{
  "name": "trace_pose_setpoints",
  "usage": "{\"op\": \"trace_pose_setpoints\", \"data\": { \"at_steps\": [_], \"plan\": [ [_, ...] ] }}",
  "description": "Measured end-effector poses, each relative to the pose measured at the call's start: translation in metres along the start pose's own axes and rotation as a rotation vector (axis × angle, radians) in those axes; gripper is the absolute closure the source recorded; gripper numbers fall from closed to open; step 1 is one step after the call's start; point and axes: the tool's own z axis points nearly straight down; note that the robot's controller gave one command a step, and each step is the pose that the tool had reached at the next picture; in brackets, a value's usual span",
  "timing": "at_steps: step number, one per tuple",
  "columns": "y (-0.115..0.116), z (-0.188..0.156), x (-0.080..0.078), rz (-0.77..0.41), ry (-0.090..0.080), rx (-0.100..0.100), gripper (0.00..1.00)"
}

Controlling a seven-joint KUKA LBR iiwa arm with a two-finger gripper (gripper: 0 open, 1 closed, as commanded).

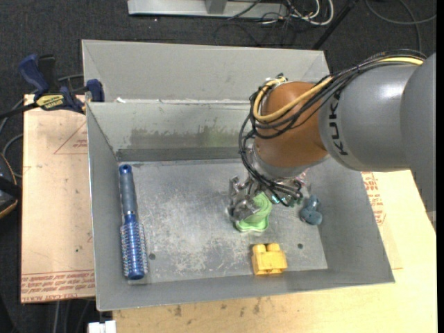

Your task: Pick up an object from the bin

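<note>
My gripper [244, 201] hangs low over the right half of the bin floor, directly above a light green ring-shaped thing [254, 216]. Its fingers stand at the green thing's left edge, close to or touching it; whether they grip it I cannot tell. A yellow block [268, 259] lies on the floor just in front of the green thing. A small blue-grey lump [310, 211] sits to the gripper's right.
A blue hairbrush lies lengthwise along the bin's left wall [130, 222], bristle end toward the front. The arm with its orange cover and cables reaches in from the right and hides the floor behind the gripper.
</note>
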Motion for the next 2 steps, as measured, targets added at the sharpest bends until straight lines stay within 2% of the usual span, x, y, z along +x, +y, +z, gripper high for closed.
{"op": "trace_pose_setpoints", "data": {
  "at_steps": [1,2],
  "plan": [
    [-0.018,0.019,0.004,-0.078,0.002,0.000,0.00],
    [-0.039,0.025,0.004,-0.136,-0.007,-0.004,0.00]
  ]
}}
